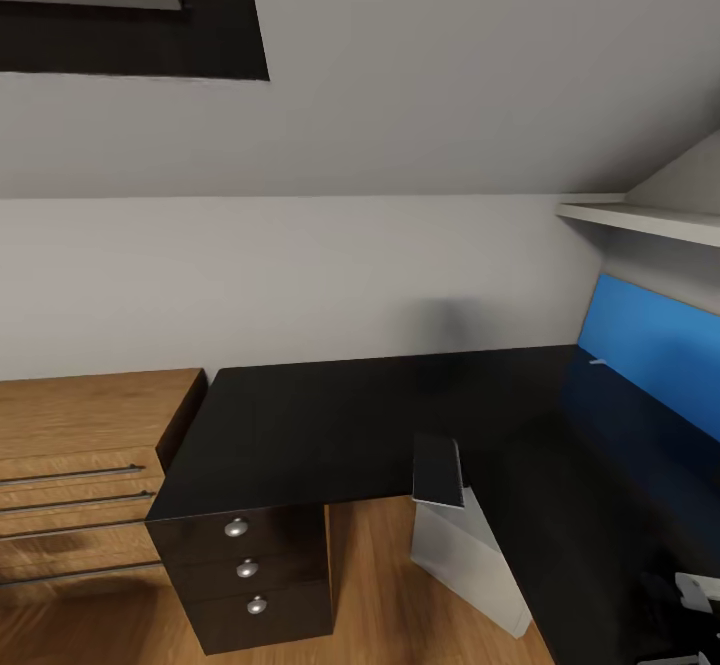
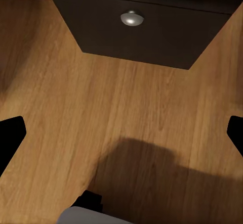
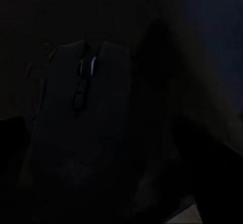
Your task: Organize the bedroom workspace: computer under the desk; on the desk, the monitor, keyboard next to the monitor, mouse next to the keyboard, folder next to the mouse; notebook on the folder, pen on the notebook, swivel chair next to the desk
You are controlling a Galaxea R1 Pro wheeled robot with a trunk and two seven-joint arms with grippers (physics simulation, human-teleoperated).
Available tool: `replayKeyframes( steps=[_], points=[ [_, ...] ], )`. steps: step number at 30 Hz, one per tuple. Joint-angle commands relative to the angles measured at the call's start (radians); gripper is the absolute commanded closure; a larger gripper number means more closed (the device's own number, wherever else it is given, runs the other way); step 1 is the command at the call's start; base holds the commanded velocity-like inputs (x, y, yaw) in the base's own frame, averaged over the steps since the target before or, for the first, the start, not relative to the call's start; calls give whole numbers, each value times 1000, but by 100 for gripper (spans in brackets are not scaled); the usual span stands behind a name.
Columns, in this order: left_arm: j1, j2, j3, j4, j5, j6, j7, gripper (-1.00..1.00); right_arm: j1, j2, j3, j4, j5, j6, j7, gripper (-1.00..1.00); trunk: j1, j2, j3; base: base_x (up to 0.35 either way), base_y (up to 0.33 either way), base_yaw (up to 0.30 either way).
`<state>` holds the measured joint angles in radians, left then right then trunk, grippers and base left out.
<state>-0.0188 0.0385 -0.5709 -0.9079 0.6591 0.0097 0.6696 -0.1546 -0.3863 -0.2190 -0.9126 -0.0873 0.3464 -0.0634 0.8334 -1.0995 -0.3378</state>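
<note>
The wooden drawers (image 1: 80, 465) stand at the left, then the black worktop (image 1: 350, 415), with a dark notebook at its front edge. The left pincer (image 2: 121, 133) hangs fingers apart over the floor (image 2: 101, 107). The mouse (image 3: 83, 128) fills the dark right wrist view, seemingly held, but whether that pincer clamps it I cannot tell. A loose hold could drop it short of the worktop.

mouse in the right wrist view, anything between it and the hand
Nothing visible stands between them. The mouse lies right in front of the right wrist camera, on a dark surface. The picture is very dark, so the hand's fingers can't be made out, nor whether they touch it.
</note>
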Motion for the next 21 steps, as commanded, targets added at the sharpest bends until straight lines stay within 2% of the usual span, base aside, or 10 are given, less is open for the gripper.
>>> replayKeyframes(
  steps=[1, 11, 13, 15, 16, 21],
  points=[
    [-1, 1, -5, -2, 5, 1, 8, -100, 0, 0, 1, -2, -9, 5, -6, -100, 0, -1, -1, 0, 0, 0],
    [-1, 1, -5, -1, 5, 1, 7, -100, 0, 0, 0, -3, -9, 2, -4, -100, 0, -1, -1, 0, 0, 0],
    [-1, 1, -5, -2, 5, 1, 7, -100, 0, 1, -1, -4, -12, -34, -4, -100, 0, -1, -1, 0, 0, 0],
    [-1, 1, -5, -2, 5, 1, 7, -100, 0, 11, -3, -6, -13, -90, -5, -100, 0, -1, -1, 0, 0, 0],
    [-1, 1, -5, -2, 5, 1, 8, -100, 0, 25, -4, -9, -13, -130, -5, -100, 0, -1, -1, 0, 0, 0],
    [-1, 1, -5, -2, 5, 1, 8, -100, 0, 82, -6, -21, -12, -223, -5, -100, 0, -1, -1, 0, 0, 0]
  ],
)
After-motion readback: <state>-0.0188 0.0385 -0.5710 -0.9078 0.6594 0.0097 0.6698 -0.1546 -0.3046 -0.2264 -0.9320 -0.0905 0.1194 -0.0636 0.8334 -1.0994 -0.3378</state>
